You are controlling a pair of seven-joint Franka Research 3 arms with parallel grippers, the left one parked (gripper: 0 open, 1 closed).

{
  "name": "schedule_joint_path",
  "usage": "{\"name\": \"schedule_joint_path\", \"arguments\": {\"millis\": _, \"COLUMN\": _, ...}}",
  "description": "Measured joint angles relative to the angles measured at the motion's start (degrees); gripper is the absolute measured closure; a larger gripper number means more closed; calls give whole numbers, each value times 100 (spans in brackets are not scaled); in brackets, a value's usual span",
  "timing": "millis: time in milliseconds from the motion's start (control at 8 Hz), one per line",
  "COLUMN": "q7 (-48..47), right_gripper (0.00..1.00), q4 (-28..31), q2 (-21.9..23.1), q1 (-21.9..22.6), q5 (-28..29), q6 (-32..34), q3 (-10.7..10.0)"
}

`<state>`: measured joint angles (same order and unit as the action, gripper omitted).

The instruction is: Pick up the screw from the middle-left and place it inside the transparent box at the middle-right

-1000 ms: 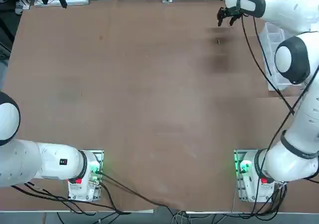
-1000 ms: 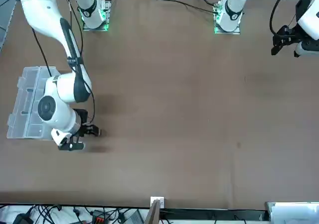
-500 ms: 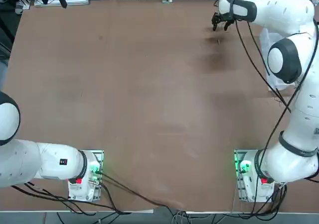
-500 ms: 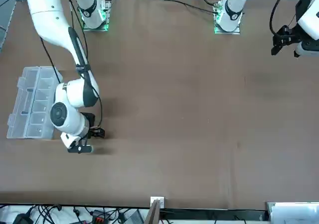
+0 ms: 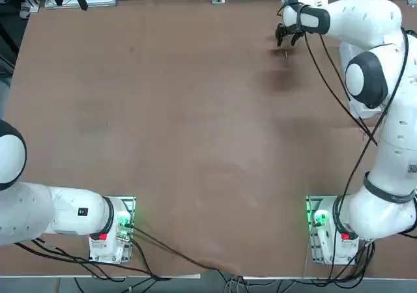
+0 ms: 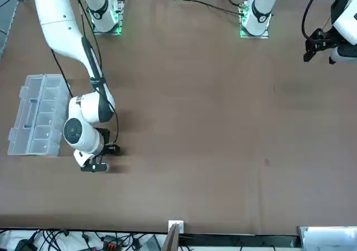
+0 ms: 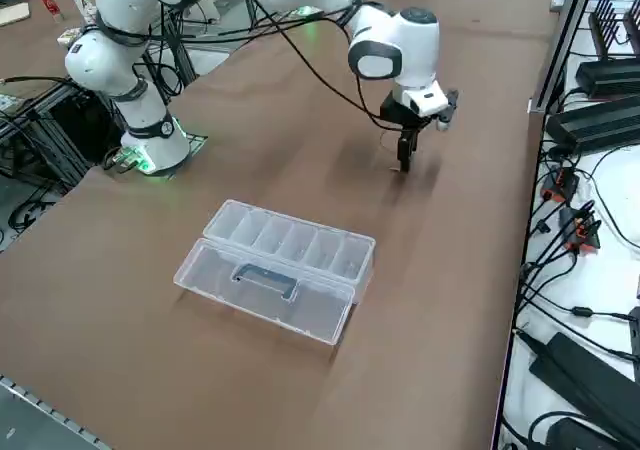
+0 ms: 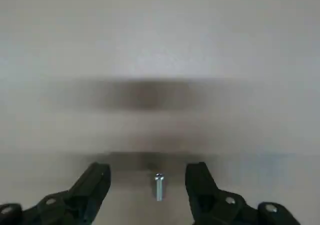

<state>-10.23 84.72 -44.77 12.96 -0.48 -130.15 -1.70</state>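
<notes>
The right claw (image 8: 148, 177) is spread wide and holds nothing. The upright-looking screw (image 8: 159, 187) lies between its fingers, its long axis running alongside them, over the counter (image 8: 150, 50)

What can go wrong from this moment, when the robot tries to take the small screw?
The screw lies on the table between the open fingers of the right tool, not yet gripped. Three risks:
1. It is very small, so the fingers may close above it and miss.
2. It has a round head, so it might roll or slip if one finger touches first.
3. The transparent box has small compartments, so a loosely held screw could fall outside them.
</notes>
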Motion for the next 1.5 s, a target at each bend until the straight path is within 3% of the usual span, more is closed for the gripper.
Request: {"name": "schedule_joint_path", "arguments": {"millis": 1500, "q7": -121, "right_gripper": 20, "q4": 100, "q2": -69, "q1": -6, "q5": -78, "q6": 200, "q3": -19}}
